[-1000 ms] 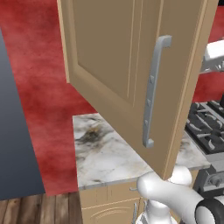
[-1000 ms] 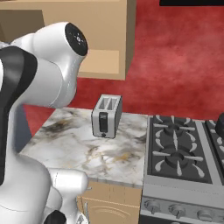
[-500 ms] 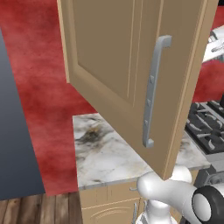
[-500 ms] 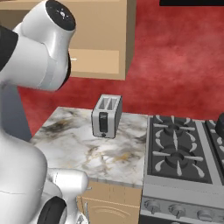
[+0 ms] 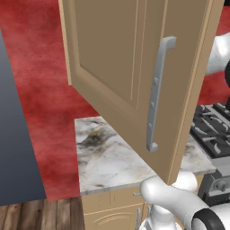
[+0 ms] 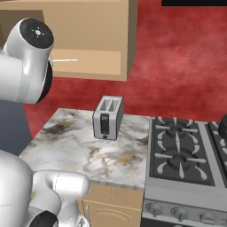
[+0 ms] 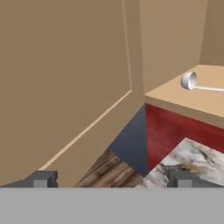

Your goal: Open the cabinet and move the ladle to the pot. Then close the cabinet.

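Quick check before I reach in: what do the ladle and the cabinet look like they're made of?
The ladle looks like metal: pale silver-white bowl with a soft sheen, thin straight handle. The cabinet looks like light tan wood, matte, with faint grain; its bar handle reads as brushed silver metal.

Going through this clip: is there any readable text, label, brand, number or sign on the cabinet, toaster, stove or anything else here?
None: no readable text in any view.
The cabinet door is plain wood.
The toaster front shows a dark panel, no lettering.
The stove knobs show no legible markings.
The ladle is unmarked.
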Controlling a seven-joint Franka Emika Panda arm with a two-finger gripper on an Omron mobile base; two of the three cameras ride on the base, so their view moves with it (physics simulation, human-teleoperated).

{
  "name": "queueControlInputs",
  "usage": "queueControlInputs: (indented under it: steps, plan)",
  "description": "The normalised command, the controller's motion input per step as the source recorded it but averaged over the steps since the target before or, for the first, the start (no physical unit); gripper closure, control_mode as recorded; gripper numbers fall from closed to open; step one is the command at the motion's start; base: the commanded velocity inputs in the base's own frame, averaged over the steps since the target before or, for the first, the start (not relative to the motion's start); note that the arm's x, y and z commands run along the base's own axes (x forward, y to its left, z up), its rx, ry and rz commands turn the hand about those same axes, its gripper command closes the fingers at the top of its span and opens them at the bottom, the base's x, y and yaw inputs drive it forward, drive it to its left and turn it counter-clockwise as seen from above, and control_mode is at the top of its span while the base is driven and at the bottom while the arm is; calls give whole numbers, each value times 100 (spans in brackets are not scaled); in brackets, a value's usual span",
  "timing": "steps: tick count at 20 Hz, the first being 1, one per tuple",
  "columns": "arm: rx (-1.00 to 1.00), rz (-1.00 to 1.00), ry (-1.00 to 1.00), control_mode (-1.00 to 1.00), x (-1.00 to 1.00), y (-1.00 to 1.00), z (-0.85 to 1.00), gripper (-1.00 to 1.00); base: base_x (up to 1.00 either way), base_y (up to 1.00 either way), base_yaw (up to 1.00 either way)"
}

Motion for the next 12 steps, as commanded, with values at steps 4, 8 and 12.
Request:
queueControlInputs:
  steps: [4,8,12]
  plan:
    - [0,-13,0,-100,74,11,-2,-100,0,0,0]
    - [0,-12,1,-100,73,4,0,-100,0,0,0]
    - [0,-9,3,-100,58,13,0,-100,0,0,0]
